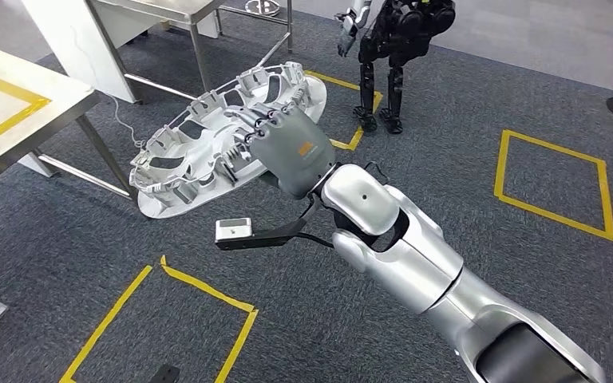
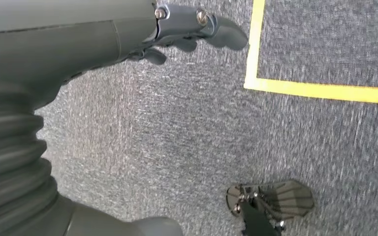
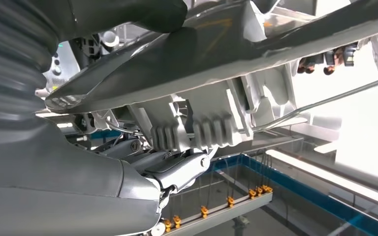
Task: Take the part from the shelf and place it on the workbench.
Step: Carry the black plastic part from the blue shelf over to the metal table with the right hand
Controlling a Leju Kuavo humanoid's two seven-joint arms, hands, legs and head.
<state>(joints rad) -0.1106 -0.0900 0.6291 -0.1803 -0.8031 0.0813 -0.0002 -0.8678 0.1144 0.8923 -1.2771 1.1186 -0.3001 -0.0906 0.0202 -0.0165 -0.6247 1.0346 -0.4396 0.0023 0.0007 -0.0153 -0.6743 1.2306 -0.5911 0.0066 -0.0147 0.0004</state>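
The part, a pale grey, oval casting with ribbed cut-outs, hung tilted at upper centre of the head view, gripped by the right robot hand above the grey carpet. Its left end lay near the table corner, open floor to the right. The left robot hand held nothing, fingers open.

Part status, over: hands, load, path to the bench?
Right hand grips the part, held off the floor. Left hand empty, fingers open, hanging over carpet. Workbench ahead-left; nothing seen between.
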